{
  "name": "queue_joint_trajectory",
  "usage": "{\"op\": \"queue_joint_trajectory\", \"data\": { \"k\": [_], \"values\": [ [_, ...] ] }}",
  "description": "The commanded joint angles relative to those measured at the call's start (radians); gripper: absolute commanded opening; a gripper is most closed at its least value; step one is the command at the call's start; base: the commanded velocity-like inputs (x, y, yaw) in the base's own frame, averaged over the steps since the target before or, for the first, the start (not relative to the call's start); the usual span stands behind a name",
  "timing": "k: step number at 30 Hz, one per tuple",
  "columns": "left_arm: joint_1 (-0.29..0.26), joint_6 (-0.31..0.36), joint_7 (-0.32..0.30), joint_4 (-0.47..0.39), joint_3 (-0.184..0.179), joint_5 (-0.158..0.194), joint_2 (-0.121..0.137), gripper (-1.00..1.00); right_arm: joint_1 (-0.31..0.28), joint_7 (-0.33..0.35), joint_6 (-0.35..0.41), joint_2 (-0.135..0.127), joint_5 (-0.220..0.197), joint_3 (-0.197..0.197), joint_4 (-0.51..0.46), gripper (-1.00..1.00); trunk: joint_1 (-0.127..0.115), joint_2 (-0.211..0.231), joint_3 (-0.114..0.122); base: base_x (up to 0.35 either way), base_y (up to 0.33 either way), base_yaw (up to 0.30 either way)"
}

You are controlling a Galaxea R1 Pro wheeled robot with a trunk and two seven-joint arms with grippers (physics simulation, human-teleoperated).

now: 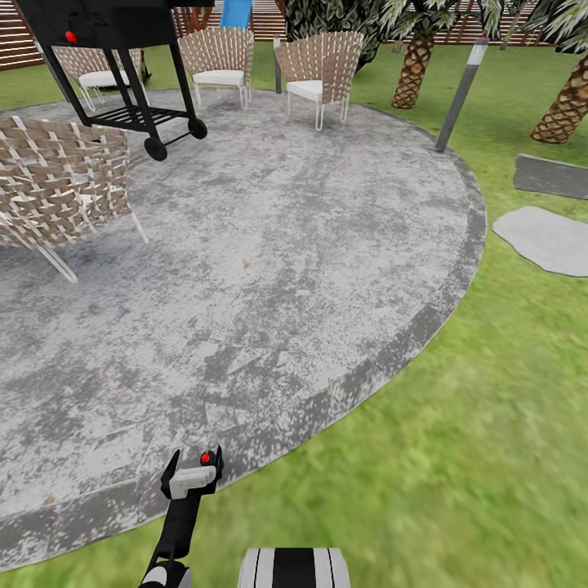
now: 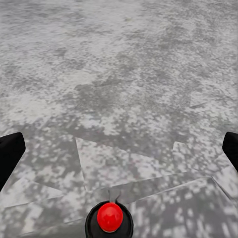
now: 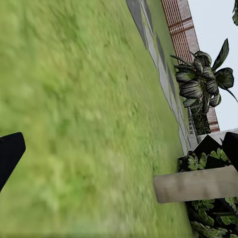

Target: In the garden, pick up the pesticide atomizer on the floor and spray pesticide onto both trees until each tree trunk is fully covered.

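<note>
Grey mottled stone patio [image 1: 269, 269], round and edged with a darker paved rim, spreads across most of the head view, with green lawn [image 1: 457, 457] curving around its near and right sides. At the patio's far left stands a black wheeled barbecue grill [image 1: 122, 57] with a red knob. White woven-strap garden chairs sit around the patio's edge: one large chair [image 1: 57, 184] at the left, and three more [image 1: 318, 69] along the far side. A thin grey lamp post [image 1: 461, 94] rises from the patio's far right rim. Beyond that rim, two scaly-trunked palms [image 1: 412, 69] grow from the lawn, with a brown slatted fence [image 1: 269, 20] behind them. Flat grey stepping stones [image 1: 547, 237] lie in the grass to the right of the patio.

At the patio's near rim, the robot's left hand [image 1: 193, 474] hangs above the stone. In the left wrist view its two black fingers [image 2: 10, 153] stand wide apart over bare paving, holding nothing, with the pesticide atomizer's red top between them.

In the right wrist view the right hand's black fingers [image 3: 10, 156] are also spread wide and empty over the grass, and a leafy plant [image 3: 203, 84] shows near a brick wall [image 3: 181, 25].

The pesticide atomizer and the two tall trees can be made out.
</note>
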Motion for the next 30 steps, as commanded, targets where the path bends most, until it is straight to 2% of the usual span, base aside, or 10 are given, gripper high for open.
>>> {"op": "queue_joint_trajectory", "data": {
  "k": [1, 30],
  "values": [
    [0.0, -0.003, -0.002, 0.0, 0.005, -0.003, -0.001, 1.0, 0.0, -0.001, -0.003, 0.0, -0.01, 0.007, 0.0, 1.0, 0.0, 0.0, -0.001, 0.0, 0.0, 0.0],
    [0.0, -0.003, -0.002, 0.0, 0.005, -0.003, -0.001, 1.0, 0.0, -0.001, -0.004, 0.0, -0.01, 0.007, 0.0, 1.0, 0.012, -0.007, -0.109, 0.0, 0.0, 0.0]
  ]
}}
